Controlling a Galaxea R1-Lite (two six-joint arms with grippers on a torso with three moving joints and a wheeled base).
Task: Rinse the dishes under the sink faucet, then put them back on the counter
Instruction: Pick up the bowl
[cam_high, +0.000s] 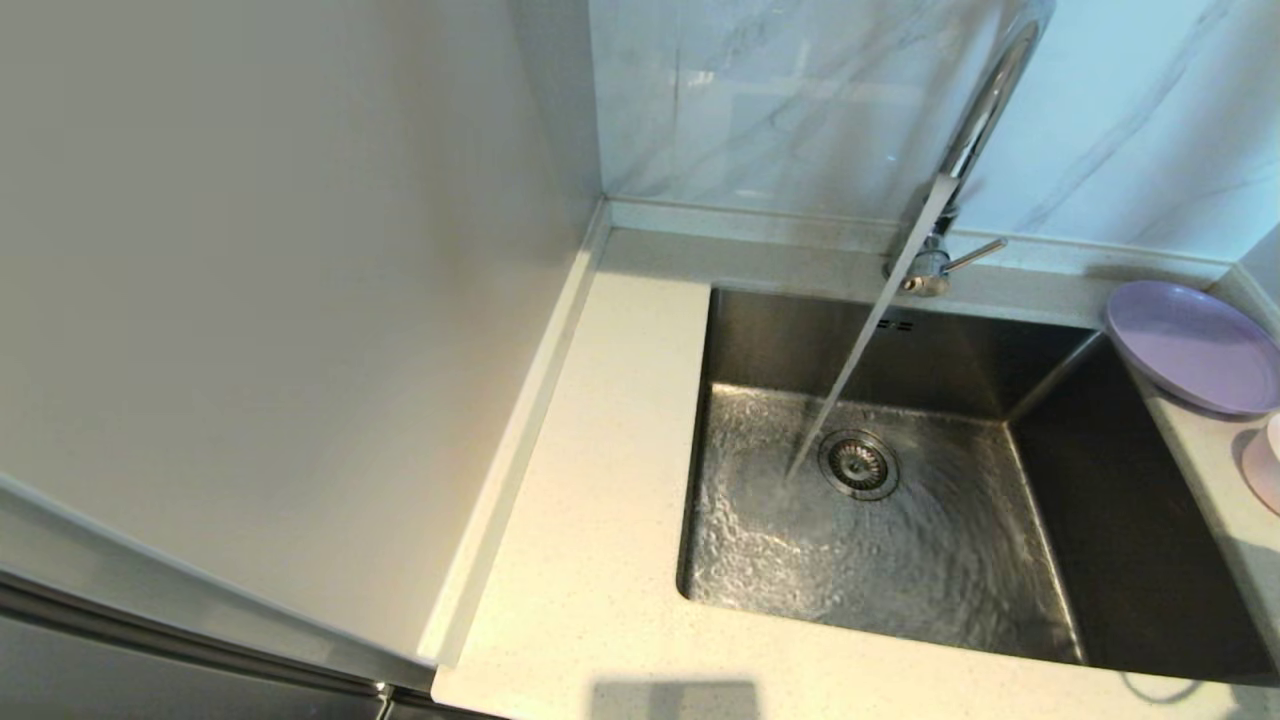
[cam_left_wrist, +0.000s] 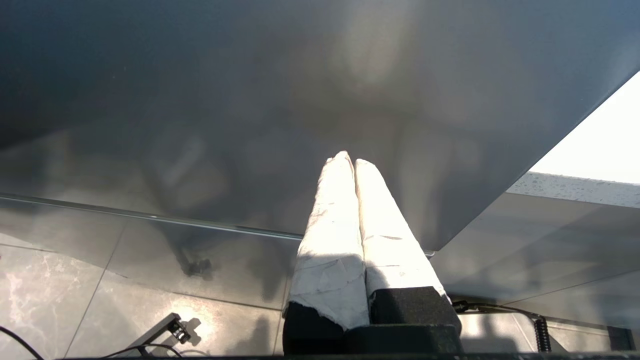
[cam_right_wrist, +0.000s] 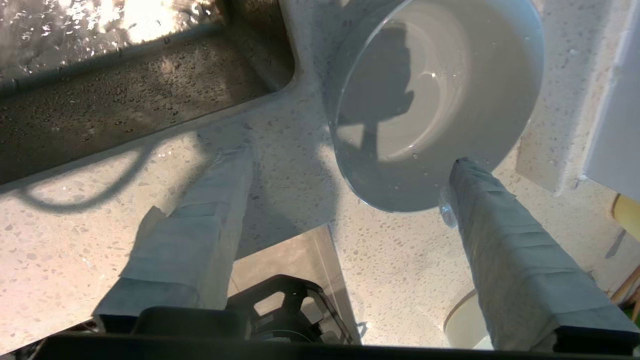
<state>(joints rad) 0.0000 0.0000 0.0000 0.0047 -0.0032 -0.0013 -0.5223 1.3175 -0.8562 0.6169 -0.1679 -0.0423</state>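
The chrome faucet (cam_high: 985, 110) is running, and its stream falls into the steel sink (cam_high: 1130, 520) beside the drain strainer (cam_high: 858, 463). The lavender plate (cam_high: 1190, 345) lies on the counter (cam_high: 600, 500) at the sink's far right corner. The pale cup (cam_high: 1268, 470) shows partly at the right edge. In the right wrist view, my right gripper (cam_right_wrist: 350, 157) hangs open over the counter (cam_right_wrist: 400, 260). The wet, upright cup (cam_right_wrist: 435, 100) stands just beyond its fingertips (cam_right_wrist: 462, 167), one of them by the rim. My left gripper (cam_left_wrist: 352, 160) is shut and empty, low by a grey cabinet front.
A tall beige panel (cam_high: 250, 250) closes off the counter's left side behind a raised lip. Marbled tiles (cam_high: 780, 100) back the sink. The faucet's lever (cam_high: 975, 255) points right. In the right wrist view, the sink's corner (cam_right_wrist: 125, 100) lies close by and a white block (cam_right_wrist: 615, 100) stands past the cup.
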